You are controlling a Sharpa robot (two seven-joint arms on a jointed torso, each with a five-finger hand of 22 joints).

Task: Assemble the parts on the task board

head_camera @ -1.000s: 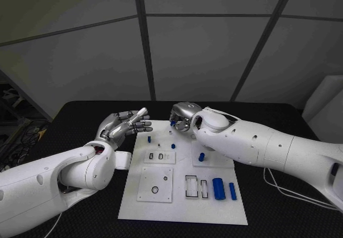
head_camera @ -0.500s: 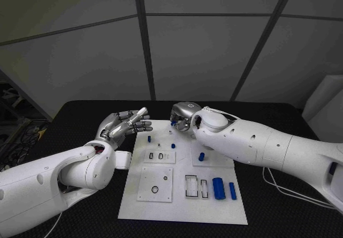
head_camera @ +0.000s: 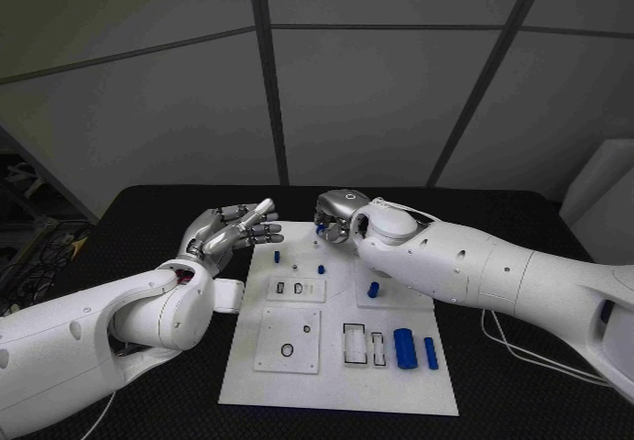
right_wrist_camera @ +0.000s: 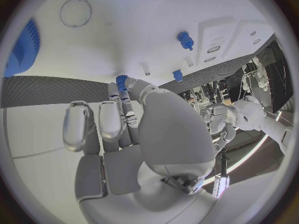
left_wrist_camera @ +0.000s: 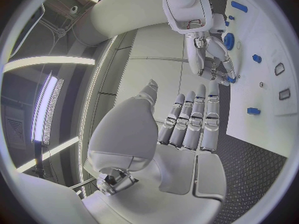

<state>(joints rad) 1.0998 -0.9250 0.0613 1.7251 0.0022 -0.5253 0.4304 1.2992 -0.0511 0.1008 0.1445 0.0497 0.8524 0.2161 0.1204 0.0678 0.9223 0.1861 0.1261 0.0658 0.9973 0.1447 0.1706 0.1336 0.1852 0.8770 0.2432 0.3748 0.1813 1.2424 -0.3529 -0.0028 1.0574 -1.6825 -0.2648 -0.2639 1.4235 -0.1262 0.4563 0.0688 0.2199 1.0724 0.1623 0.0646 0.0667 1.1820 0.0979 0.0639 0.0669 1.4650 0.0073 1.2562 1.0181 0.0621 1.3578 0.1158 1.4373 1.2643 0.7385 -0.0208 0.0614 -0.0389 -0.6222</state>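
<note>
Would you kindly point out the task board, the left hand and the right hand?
task board (head_camera: 337,385): head view, bare near edge.
left hand (head_camera: 235,229): head view, middle of hand.
right hand (head_camera: 337,213): head view, back of hand.

My robot lab

I work at a black table (head_camera: 158,206) in a room with plain grey wall panels (head_camera: 356,92) split by dark strips. A white board (head_camera: 331,380) with small blue parts (head_camera: 404,348) lies in front of me, like a test kit. Long strip lights (left_wrist_camera: 47,109) glow above, and racks of gear (right_wrist_camera: 202,92) stand at the side.
</note>
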